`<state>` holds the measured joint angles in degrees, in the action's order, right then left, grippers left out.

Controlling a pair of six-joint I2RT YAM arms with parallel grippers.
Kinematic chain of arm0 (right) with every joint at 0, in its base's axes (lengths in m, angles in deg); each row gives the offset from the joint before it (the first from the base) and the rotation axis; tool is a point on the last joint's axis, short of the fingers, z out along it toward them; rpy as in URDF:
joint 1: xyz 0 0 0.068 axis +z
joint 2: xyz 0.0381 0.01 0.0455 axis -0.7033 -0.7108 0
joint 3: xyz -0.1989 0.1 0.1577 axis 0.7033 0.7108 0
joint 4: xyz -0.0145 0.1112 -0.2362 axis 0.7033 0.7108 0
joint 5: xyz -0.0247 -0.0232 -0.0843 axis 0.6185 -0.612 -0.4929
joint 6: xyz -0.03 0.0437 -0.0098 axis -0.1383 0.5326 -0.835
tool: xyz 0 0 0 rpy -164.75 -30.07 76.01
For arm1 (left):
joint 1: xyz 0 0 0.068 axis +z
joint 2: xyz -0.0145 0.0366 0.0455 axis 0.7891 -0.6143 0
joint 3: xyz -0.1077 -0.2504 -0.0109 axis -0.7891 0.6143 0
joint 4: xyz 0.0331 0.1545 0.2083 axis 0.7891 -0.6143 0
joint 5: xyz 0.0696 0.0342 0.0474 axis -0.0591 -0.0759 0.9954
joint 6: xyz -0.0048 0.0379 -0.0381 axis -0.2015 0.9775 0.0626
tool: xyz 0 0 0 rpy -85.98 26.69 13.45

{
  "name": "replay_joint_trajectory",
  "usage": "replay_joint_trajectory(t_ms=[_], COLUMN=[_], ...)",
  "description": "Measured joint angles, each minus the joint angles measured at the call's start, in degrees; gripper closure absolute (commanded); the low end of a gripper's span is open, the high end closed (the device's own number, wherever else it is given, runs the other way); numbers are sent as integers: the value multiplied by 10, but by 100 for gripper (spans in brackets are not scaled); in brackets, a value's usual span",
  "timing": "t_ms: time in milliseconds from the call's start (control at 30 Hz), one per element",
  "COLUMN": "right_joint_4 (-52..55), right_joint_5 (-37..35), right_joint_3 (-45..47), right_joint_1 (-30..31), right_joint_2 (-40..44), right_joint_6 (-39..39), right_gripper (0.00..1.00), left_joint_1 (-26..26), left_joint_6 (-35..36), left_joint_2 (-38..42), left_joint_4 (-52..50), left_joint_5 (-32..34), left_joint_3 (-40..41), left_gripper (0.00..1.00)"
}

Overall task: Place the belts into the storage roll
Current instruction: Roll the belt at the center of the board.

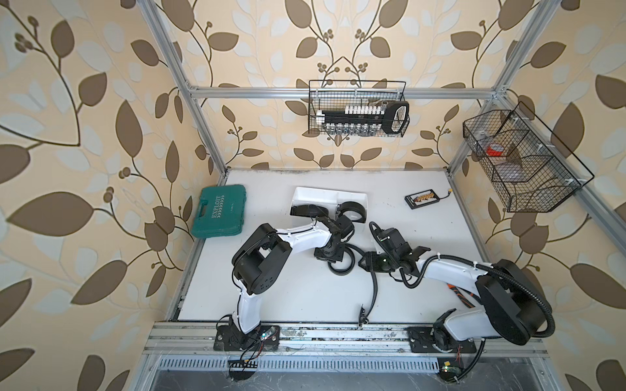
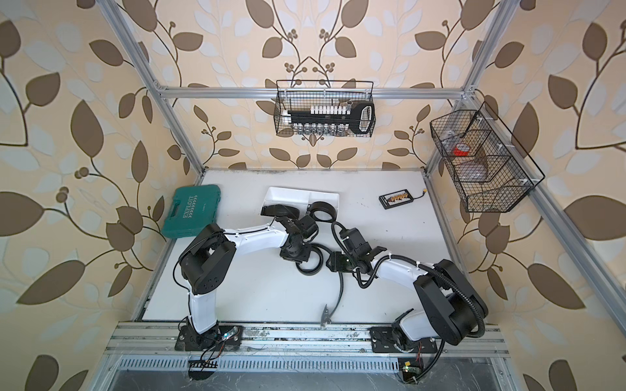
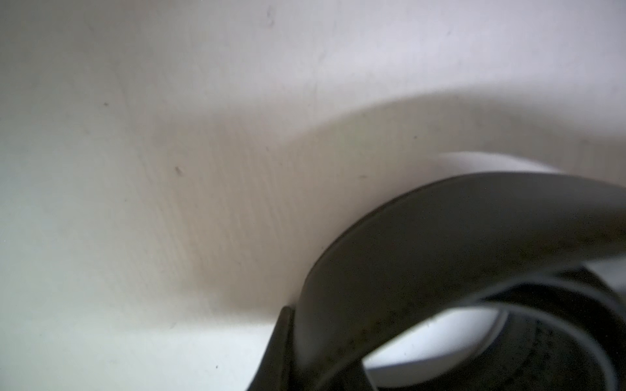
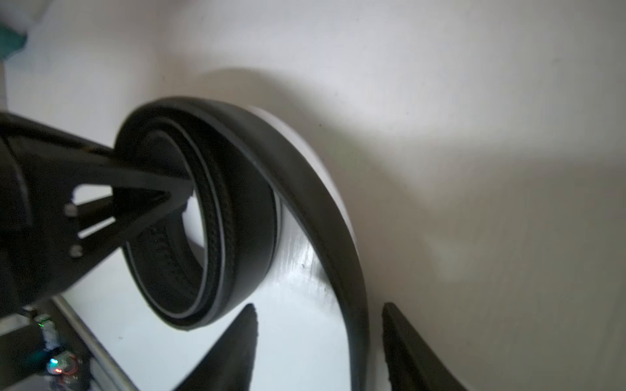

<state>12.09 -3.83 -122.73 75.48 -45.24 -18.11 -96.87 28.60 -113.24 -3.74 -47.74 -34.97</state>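
Tray (image 1: pixel 325 195): white glossy plastic, shallow, w/ dividers, far-centre on the matte white tabletop (image 1: pixel 288 291). One belt (image 1: pixel 306 210), a smooth black strap wound into a roll, lies in the tray's left compartment. The 2nd belt (image 1: pixel 352 212), a round open coil standing on edge, is at the tray's near right corner; inside or over the rim, can't tell.

The 3rd belt (image 1: pixel 339 270) lies on the tabletop nearer than the tray, betw. the two arms. It's a coil of a few turns, smooth outside, stitched and ribbed inside, w/ a pale edge line in the right wrist view. Its tail (image 1: pixel 373 287) runs toward the near edge and ends in a small metal buckle (image 1: pixel 362 312).

Left end effector (image 1: pixel 330 259) is clenched on that coil's wall, w/ one slim black finger (image 4: pixel 152 189), triangular cut-outs, reaching inside the ring. Right end effector (image 4: pixel 320 306) is released, its two pointed black fingers astride the tail, which passes close to one of them. Green moulded case (image 1: pixel 218 211) lies far-left, well apart.
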Motion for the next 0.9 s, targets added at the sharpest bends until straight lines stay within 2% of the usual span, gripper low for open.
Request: replay_joint_trajectory(t_ms=[67, 133, 367, 600, 900], right_joint_4=[3, 4, -15, -28, -20], right_joint_5=[1, 4, 41, 61, 3], right_joint_3=[-13, -41, -119, -92, -74], right_joint_1=[-5, -9, -14, -11, 53], right_joint_2=[-4, -21, -111, -109, -85], right_joint_6=[-12, -29, -76, -53, 42], right_gripper=[6, 3, 4, 19, 39], left_joint_1=[-3, -3, -7, -7, -6], left_joint_6=[0, 0, -1, -13, -59], left_joint_2=[-1, -3, -12, -19, -22], left_joint_4=[-3, -5, -17, -27, -32], left_joint_5=[0, 0, 0, -1, -3], left_joint_3=[-1, -5, -18, -28, -32], left_gripper=[100, 100, 100, 100, 100])
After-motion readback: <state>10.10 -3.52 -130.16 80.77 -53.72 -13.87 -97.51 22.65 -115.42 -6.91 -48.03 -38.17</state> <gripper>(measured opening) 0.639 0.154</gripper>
